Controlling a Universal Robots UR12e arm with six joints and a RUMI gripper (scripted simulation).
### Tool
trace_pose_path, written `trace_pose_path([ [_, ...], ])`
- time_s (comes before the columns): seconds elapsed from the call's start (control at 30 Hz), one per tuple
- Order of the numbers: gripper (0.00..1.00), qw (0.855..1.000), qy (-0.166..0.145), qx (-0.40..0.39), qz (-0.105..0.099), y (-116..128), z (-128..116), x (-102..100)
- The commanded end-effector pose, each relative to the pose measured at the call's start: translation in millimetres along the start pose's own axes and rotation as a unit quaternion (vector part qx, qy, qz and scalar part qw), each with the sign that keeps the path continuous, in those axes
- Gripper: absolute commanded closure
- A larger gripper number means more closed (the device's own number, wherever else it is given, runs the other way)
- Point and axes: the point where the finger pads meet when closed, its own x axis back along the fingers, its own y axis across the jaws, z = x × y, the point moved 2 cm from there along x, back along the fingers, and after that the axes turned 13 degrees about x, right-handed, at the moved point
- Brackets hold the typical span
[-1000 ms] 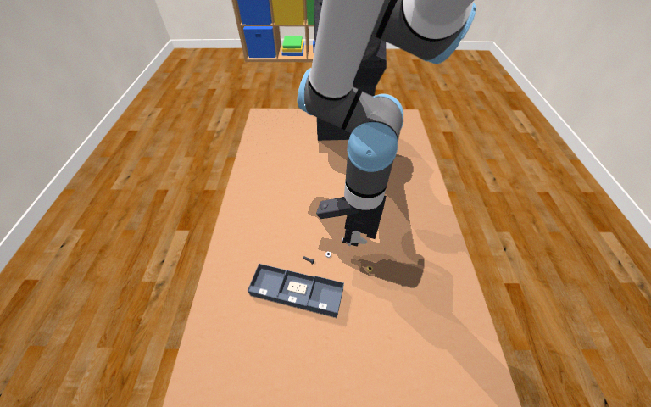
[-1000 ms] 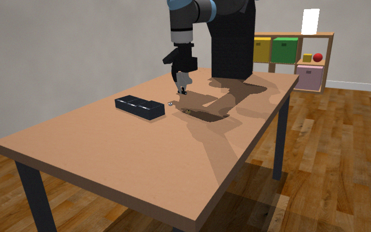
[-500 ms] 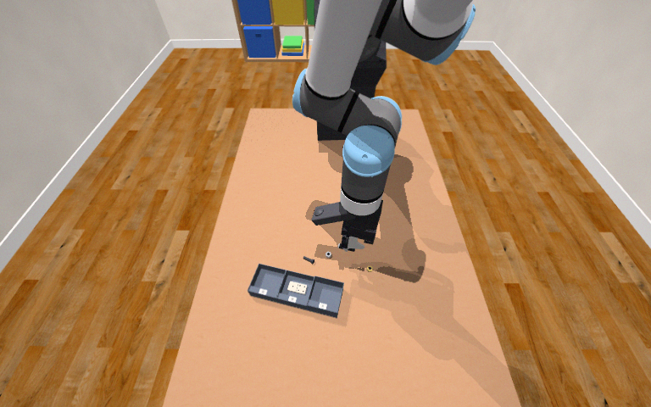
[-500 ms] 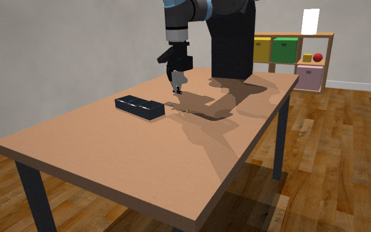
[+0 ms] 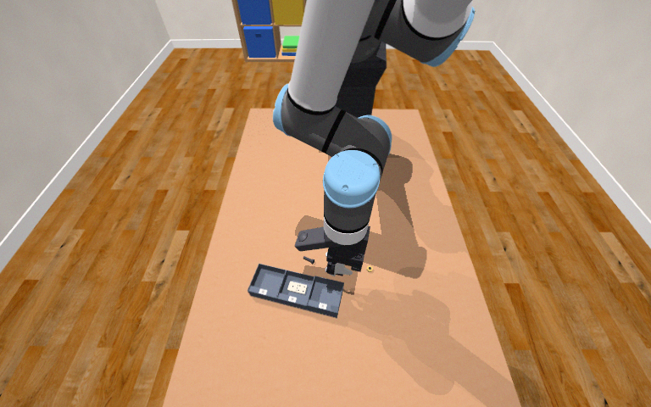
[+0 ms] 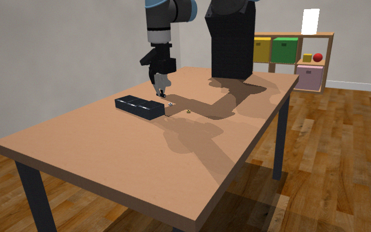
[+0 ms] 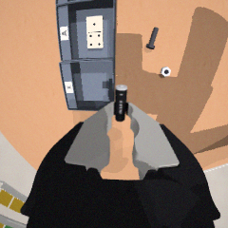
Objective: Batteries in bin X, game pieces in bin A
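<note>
A: Nearest the wrist camera, the grey two-jaw gripper (image 7: 122, 118) is seen pinched on a small black cylindrical battery (image 7: 121, 101), held by its lower end with the top projecting past the fingertips. In the exterior view the battery (image 6: 162, 94) is carried above the tan wooden table (image 6: 114, 152), beside the tray and not touching it.

B: Position relative to the bins?

A: Just beyond the tips lies the dark grey three-compartment bin tray (image 7: 109, 52). The battery is placed at the edge of the end compartment with the X label (image 7: 68, 86), roughly over its near wall. The next compartment, with the A label (image 7: 65, 33), already holds a cream domino tile (image 7: 94, 31).

B: Farther out?

A: A dark bolt (image 7: 152, 38) and a small white hex nut (image 7: 165, 71) rest on the table beyond the tray's side; a brass nut (image 5: 370, 269) lies apart, on the other side of the gripper. None of these appears to be a battery or game piece.

B: Risks noted?

A: If released here, the battery could strike the bin wall and roll off onto the table. The grip is short, so slippage is possible. If lowered too far, the tray could be nudged or tipped by the fingers.
</note>
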Motion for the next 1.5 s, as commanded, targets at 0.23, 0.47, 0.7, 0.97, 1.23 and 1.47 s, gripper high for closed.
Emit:
trace_pose_path([
  [0.23, 1.00, 1.000, -0.002, 0.000, -0.005, -53, 26, -5],
  [0.47, 1.00, 1.000, -0.003, 0.000, -0.005, -53, 24, -5],
  [0.7, 1.00, 1.000, -0.003, 0.000, -0.006, -44, 19, -4],
  [0.97, 1.00, 1.000, -0.003, 0.000, -0.006, -40, 19, -4],
  [1.23, 1.00, 1.000, -0.002, 0.000, -0.005, -43, 20, -4],
  [1.47, 1.00, 1.000, -0.003, 0.000, -0.004, -45, 20, -9],
])
